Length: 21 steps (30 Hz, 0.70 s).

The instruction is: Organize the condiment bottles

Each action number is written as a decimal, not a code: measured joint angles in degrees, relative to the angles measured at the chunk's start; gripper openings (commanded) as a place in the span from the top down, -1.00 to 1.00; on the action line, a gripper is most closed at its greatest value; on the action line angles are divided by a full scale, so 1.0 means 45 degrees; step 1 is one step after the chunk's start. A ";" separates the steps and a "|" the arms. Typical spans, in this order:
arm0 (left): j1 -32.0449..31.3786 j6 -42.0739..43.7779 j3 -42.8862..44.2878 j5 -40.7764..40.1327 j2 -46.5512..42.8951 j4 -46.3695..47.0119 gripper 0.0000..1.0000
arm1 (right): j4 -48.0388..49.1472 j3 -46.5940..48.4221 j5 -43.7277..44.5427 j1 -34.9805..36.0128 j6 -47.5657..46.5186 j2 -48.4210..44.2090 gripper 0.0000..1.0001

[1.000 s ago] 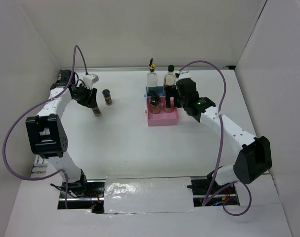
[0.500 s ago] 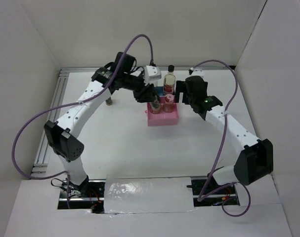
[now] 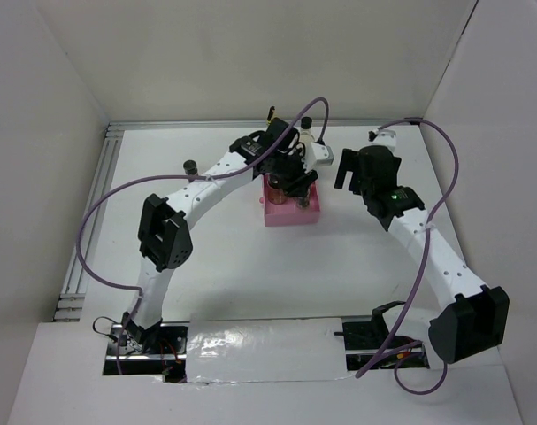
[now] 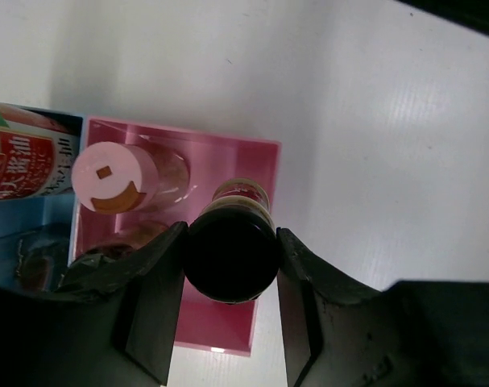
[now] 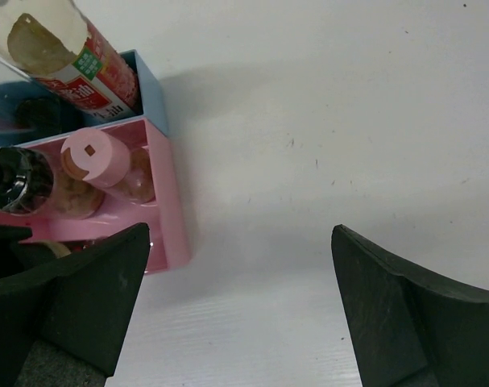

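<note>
1. Mostly hidden in the overhead view under the left arm: the trays and their load, with the tops of the pourer and red-label bottles poking out near the far edge. Cut off in both wrist views: the red-label bottle, cap unseen.
2. Toward the far-left corner, alone on the desk: lone spice jar. Toward the middle of the far edge: pink tray holding the pink-capped jar and a brownish jar, half covered and hard to make out. Right against its far side: blue tray with the red-label bottle.
3. Left gripper pinching the gripped jar at its dark lid, over the pink tray; cannot tell whether set down. Right gripper spread wide, holding nothing, above bare desk just right of the trays.
</note>
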 measured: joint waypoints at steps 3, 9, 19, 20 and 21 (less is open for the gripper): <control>-0.0044 -0.0175 0.0107 -0.0389 0.0136 0.0457 1.00 | -0.0024 -0.0073 -0.0078 -0.0087 -0.0005 -0.0039 -1.00; -0.0136 -0.0180 0.0117 -0.0772 0.0238 0.1030 1.00 | -0.0073 -0.0335 -0.0228 -0.0170 -0.0019 -0.0092 -1.00; -0.0165 -0.0131 0.0204 -0.1224 0.1593 0.1263 1.00 | -0.0068 -0.0408 -0.0481 -0.0253 -0.0068 -0.0092 -1.00; -0.0170 -0.0121 0.0204 -0.1268 0.1695 0.1258 0.98 | -0.0068 -0.0408 -0.0500 -0.0262 -0.0068 -0.0092 -1.00; -0.0170 -0.0092 0.0204 -0.1282 0.1758 0.1263 0.96 | -0.0068 -0.0408 -0.0510 -0.0262 -0.0068 -0.0092 -1.00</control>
